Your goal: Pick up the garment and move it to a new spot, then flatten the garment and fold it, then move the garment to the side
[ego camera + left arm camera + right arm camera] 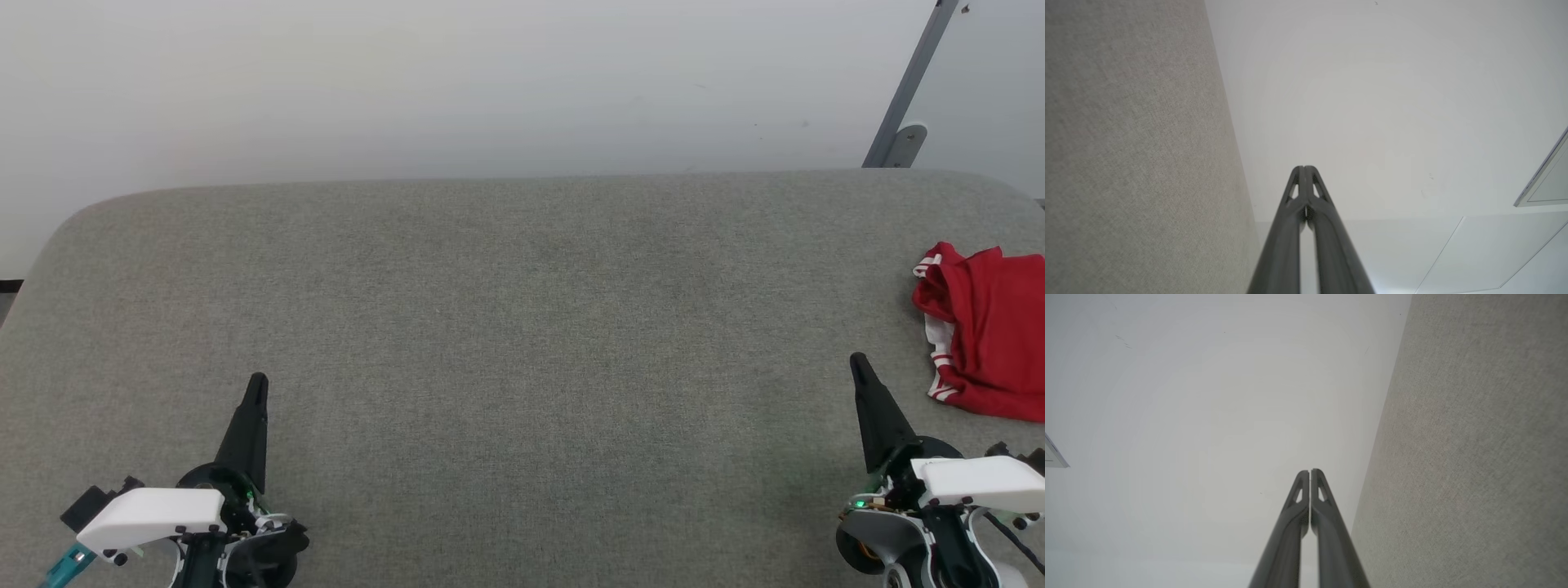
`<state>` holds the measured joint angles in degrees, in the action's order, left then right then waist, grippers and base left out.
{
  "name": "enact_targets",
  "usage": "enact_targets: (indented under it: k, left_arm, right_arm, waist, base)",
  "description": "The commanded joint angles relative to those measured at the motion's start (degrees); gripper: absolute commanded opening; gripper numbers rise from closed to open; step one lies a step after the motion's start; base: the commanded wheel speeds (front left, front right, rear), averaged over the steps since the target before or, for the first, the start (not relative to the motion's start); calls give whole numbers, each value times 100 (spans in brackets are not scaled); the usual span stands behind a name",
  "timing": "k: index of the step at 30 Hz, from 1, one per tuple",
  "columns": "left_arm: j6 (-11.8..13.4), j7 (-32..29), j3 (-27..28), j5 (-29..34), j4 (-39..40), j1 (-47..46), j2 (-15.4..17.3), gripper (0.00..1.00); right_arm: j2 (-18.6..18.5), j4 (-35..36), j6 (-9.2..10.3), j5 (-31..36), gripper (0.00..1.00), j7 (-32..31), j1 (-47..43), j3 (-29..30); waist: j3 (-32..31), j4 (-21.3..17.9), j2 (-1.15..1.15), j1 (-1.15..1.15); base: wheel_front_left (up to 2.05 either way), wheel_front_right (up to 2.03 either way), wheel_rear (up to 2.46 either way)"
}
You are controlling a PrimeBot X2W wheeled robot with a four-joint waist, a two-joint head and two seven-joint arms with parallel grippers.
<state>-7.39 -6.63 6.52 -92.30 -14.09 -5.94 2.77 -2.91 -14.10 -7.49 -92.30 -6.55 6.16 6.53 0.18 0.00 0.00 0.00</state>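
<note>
Grey fabric-covered table (506,310), rounded far corners; folded red garment (992,327) lying at right edge.

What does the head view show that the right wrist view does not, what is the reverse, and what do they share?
Head view's own: the red garment folded at the right, cut by the picture edge; the left gripper; a grey bracket on the white wall.
Right wrist view's own: a close look along the right gripper, its fingers pressed together at the tips, and a pale frame corner at the left edge.
Shared: the grey fabric surface, the white wall, the right gripper.
</note>
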Motion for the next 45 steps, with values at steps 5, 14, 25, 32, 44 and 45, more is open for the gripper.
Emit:
enact_targets:
  k: [5,14,25,32,44,45]
  left_arm:
    - [-18,-9,11,-14,3,-71,7,0]
    - [-18,-8,9,-15,3,-70,7,0]
    - [-18,-7,8,-16,3,-70,7,0]
    - [-18,-6,8,-16,3,-70,7,0]
    - [-18,-5,7,-17,3,-70,7,0]
    - [-18,-5,7,-17,3,-70,7,0]
  right_arm:
    - [8,14,0,-19,0,-16,26,2]
    - [8,14,0,-20,0,-16,26,3]
    - [8,14,0,-20,0,-16,26,2]
    - [8,14,0,-20,0,-15,26,1]
    - [8,14,0,-21,0,-15,26,2]
    - [8,14,0,-21,0,-15,26,0]
  waist:
    - [0,0,0,0]
    - [0,0,0,0]
    - [0,0,0,0]
    - [0,0,0,0]
    - [0,0,0,0]
    - [0,0,0,0]
  base:
    - [0,0,0]
    - [0,0,0]
    - [0,0,0]
    - [0,0,0]
    - [0,0,0]
    - [0,0,0]
